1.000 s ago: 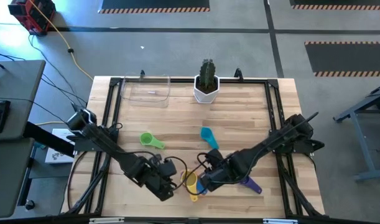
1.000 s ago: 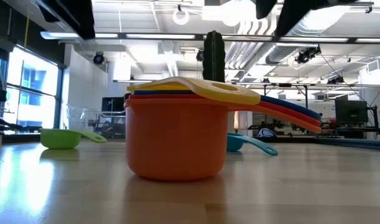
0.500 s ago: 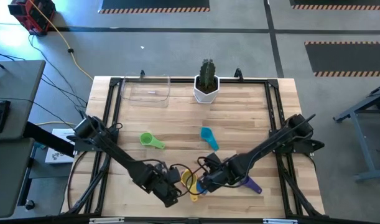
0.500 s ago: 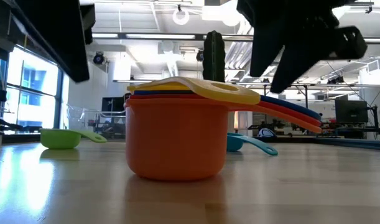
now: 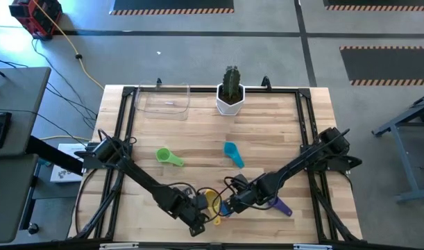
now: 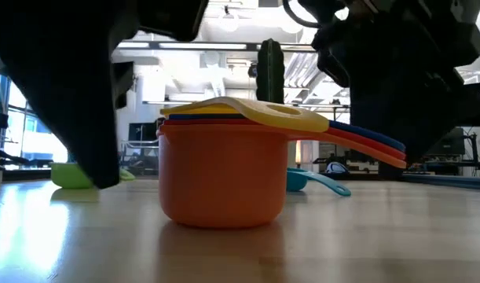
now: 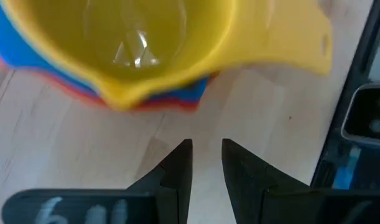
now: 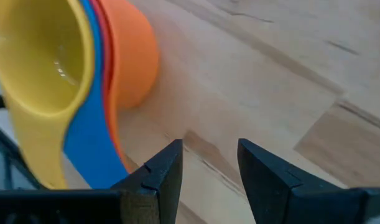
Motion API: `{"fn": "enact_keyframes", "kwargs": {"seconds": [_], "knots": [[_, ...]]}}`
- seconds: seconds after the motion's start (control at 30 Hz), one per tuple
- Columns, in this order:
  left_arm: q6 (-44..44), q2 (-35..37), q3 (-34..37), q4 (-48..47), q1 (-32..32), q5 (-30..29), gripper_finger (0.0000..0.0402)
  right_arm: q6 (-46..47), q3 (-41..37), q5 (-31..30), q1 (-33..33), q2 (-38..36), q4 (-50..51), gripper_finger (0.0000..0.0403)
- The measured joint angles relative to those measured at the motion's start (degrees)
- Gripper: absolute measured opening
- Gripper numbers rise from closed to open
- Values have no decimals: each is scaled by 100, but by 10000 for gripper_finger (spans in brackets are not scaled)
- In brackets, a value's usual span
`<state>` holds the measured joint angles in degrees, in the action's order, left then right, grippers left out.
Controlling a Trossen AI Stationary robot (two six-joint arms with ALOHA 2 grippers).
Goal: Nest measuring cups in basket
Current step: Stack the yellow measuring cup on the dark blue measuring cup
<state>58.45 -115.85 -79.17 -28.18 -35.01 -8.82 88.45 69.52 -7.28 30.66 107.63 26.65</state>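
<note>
Pale wood table (image 5: pixel 281 132) carries a nested stack of measuring cups (image 6: pixel 224 169) near its front edge: orange outermost, then red, blue, yellow on top, handles fanned. Left claw (image 7: pixel 205 163) stands empty, narrowly parted; right claw (image 8: pixel 208 165) empty, parted. Clear basket (image 5: pixel 163 101) sits far back.

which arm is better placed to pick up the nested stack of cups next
Right, probably. The right claw is partly open beside the stack's handles. The left claw sits as near but stands narrower, its fingers facing bare wood beside the stack.
</note>
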Motion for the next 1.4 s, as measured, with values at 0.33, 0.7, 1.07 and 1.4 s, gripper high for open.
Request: {"fn": "enact_keyframes", "kwargs": {"seconds": [0.33,0.7,1.07,1.4], "knots": [[-74,-14,1,-18,485,-34,78,204,-18,152,21,219,-810,145],[-208,-14,1,177,816,353,78,583,-18,152,-30,251,-1216,145],[-280,-14,1,266,724,440,78,668,-15,184,-170,251,-1427,145],[-754,-12,1,200,729,628,78,800,-15,139,-180,251,-1409,145]]}}
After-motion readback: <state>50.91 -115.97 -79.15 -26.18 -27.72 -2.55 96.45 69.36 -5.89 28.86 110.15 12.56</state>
